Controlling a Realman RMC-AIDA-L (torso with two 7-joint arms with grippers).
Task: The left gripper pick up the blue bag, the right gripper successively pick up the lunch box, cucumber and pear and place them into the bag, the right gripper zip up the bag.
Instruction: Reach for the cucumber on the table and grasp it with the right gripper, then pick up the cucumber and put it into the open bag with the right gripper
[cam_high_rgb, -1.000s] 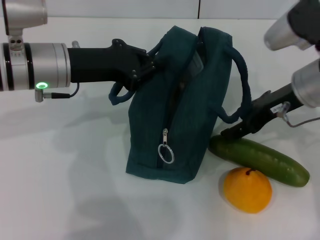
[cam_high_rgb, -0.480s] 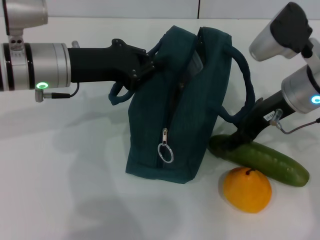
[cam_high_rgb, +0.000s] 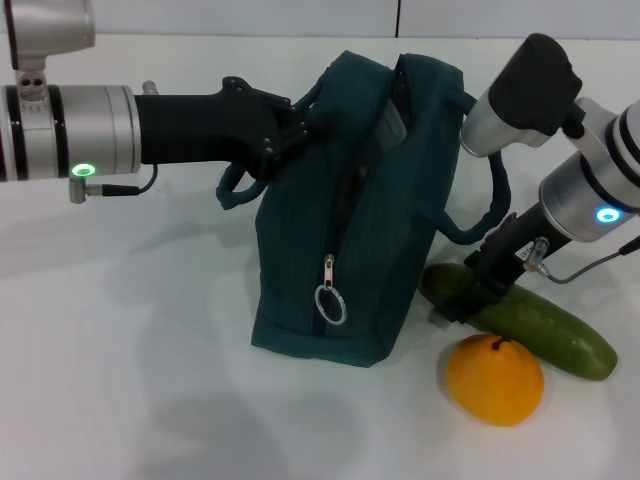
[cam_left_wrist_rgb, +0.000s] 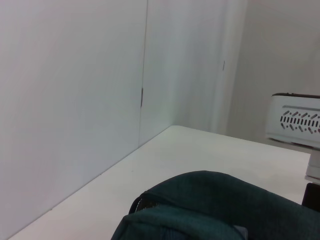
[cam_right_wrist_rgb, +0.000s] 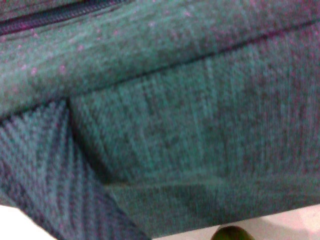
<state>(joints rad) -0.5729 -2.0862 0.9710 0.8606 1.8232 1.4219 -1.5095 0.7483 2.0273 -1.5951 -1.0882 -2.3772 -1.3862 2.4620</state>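
The blue bag stands on the white table with its zipper ring facing me. My left gripper is shut on the bag's top edge by the near handle and holds it up. The cucumber lies to the right of the bag, with the pear in front of it. My right gripper is down on the cucumber's left end, just under the bag's other handle. The lunch box is hidden. The blue bag fills the right wrist view, with a sliver of the cucumber. The blue bag also shows in the left wrist view.
The table stretches white to the left and in front of the bag. A wall rises behind the table's far edge. The right arm's grey and black elbow hangs close above the bag's right side.
The right arm has swung in towards the bag and its gripper has dropped from just above the cucumber onto its left end. The left arm, bag, cucumber and pear have stayed still.
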